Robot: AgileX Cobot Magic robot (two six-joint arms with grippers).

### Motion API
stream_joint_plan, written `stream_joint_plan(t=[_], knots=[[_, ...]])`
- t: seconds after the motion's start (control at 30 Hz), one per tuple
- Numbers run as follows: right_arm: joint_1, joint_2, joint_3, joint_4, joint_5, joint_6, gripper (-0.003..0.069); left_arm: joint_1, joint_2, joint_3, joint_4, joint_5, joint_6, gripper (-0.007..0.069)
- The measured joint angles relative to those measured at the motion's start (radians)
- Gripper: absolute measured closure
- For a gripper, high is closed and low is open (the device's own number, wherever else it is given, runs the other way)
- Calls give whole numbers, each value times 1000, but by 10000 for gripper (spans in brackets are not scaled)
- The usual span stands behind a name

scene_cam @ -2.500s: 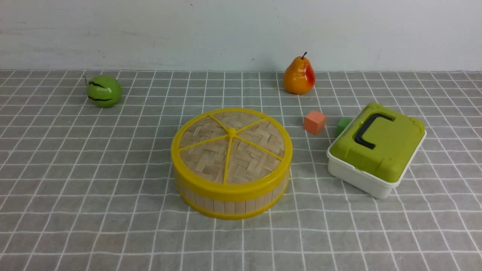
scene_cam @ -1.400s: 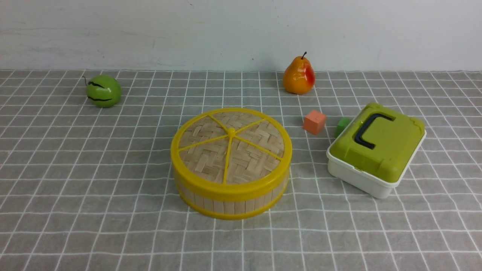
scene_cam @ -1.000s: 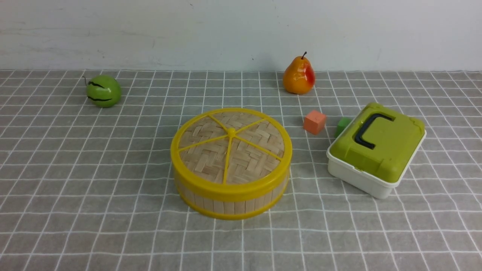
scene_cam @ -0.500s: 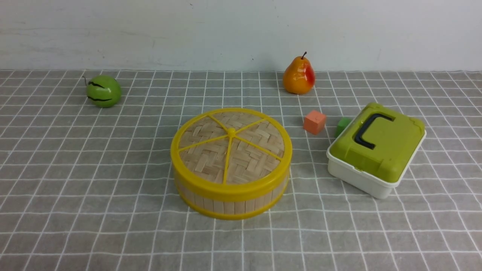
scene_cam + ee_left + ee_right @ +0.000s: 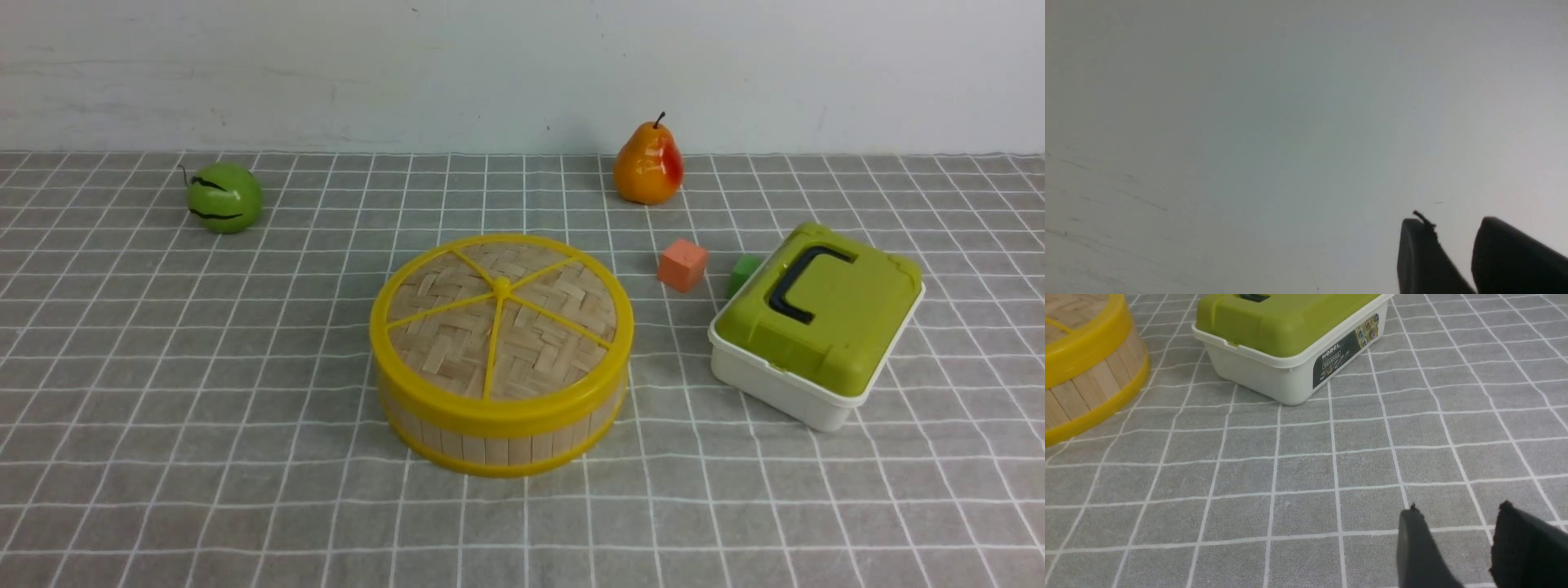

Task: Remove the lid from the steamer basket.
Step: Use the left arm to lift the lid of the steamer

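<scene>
Lid (image 5: pixel 539 359) seated on steamer basket (image 5: pixel 497 450), mid-table. Right of it — lidded green-and-white box (image 5: pixel 824 318); far right-of-centre, pear (image 5: pixel 648 165); far left, green fruit (image 5: pixel 224 198). Left gripper (image 5: pixel 1445 245) and right gripper (image 5: pixel 1459 531) — jaws spread, nothing between either pair.

yellow-rimmed woven lid (image 5: pixel 539 351); white-gridded grey cloth (image 5: pixel 204 457)
</scene>
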Motion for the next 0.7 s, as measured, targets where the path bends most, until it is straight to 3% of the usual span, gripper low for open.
stream_joint_plan(t=[0.03,0.1,0.17,0.37,0.63,0.7], knots=[[0,0,0,0,0,0,417,0,1,-18,0,21,1,482],[0,0,0,0,0,0,417,0,38,-138,-1,145,22,596],[0,0,0,0,0,0,417,0,112,-247,0,239,59,637],[0,0,0,0,0,0,417,0,386,-472,2,337,127,637],[0,0,0,0,0,0,417,0,742,-622,8,181,193,637],[0,0,0,0,0,0,417,0,871,-732,14,291,198,637]])
